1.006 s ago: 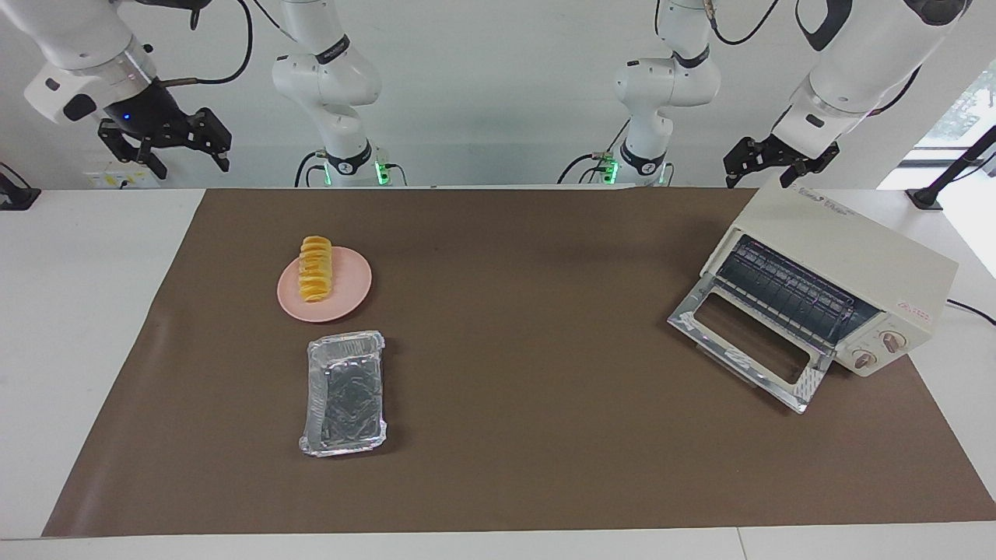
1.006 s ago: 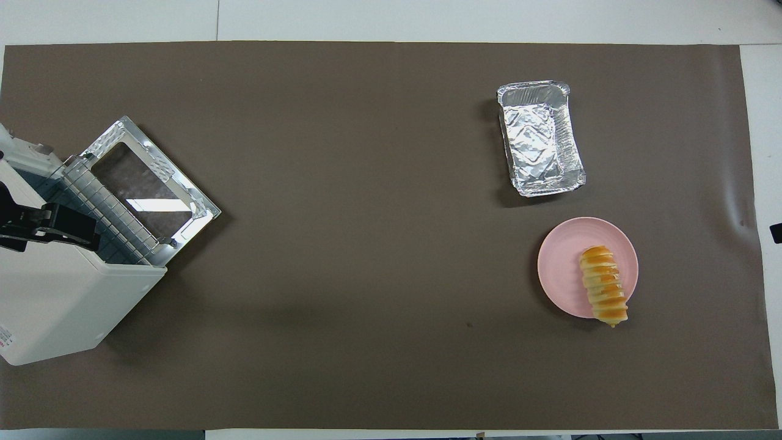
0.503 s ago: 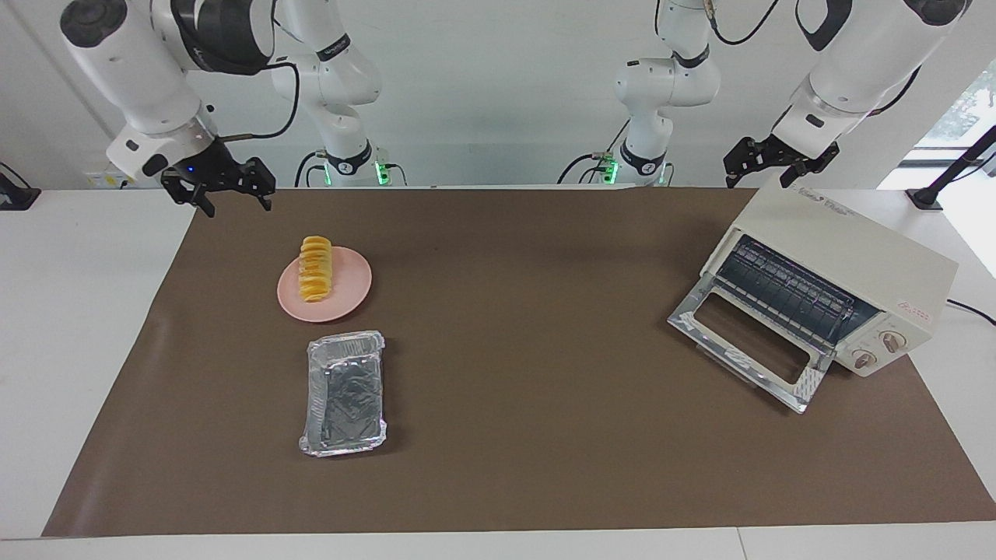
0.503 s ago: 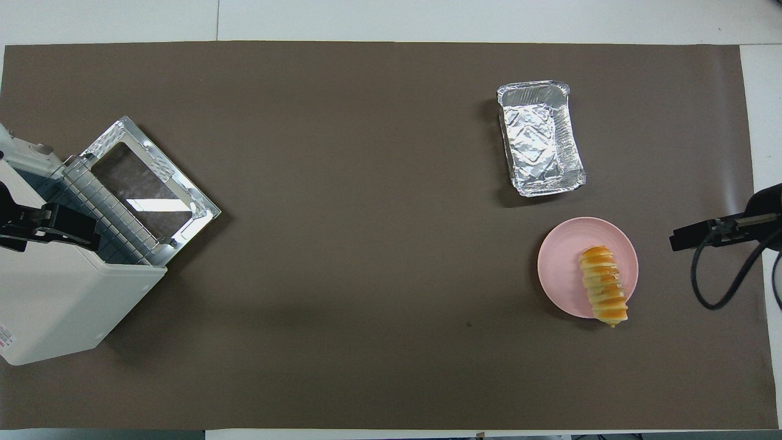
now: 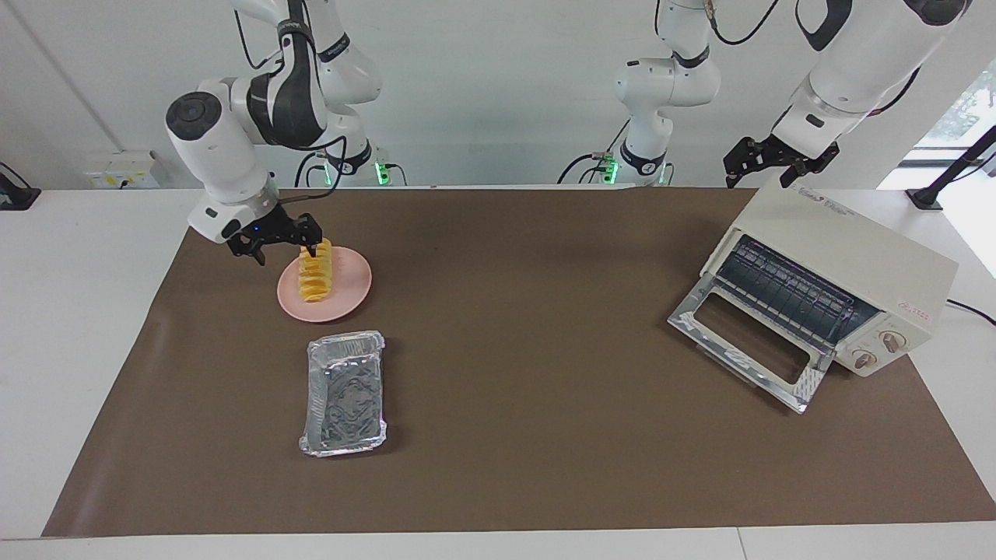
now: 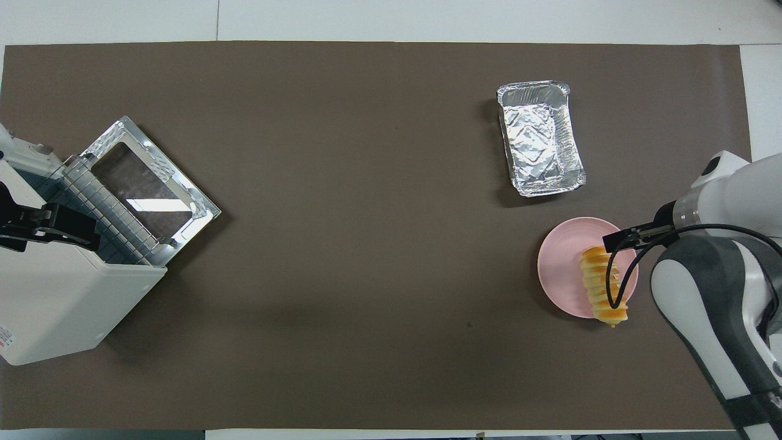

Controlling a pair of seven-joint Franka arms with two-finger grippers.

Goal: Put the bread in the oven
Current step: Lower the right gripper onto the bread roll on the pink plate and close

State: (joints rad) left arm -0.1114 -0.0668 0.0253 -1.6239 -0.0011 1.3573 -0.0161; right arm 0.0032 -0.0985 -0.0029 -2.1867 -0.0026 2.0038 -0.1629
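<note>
**Golden loaf lies just beside the right gripper, long axis running toward the robots**

Golden-yellow and ridged crosswise like a row of slices, the bread [image 5: 315,270] lies on a smooth round pink plate [image 5: 348,290] at the right arm's end of the worktop [image 5: 529,435], one end overhanging the plate's rim. Its long axis runs roughly from the robots outward. The right gripper [image 5: 281,246] hangs low by the end of the loaf farther from the robots, fingers [image 5: 311,240] spread apart, one of them right at the bread; whether it touches I cannot tell. This arm is plainly the nearer one. A grasp across the short width of the loaf looks the natural choice, so the fingers likely need to shift over the loaf to straddle it.

A crinkled foil tray [image 5: 345,393] sits farther from the robots than the plate. The boxy cream oven [image 5: 848,257], glass door dropped open, wire rack showing, stands at the left arm's end. The left gripper [image 5: 778,159] waits over the oven's top; its fingers appear spread.
</note>
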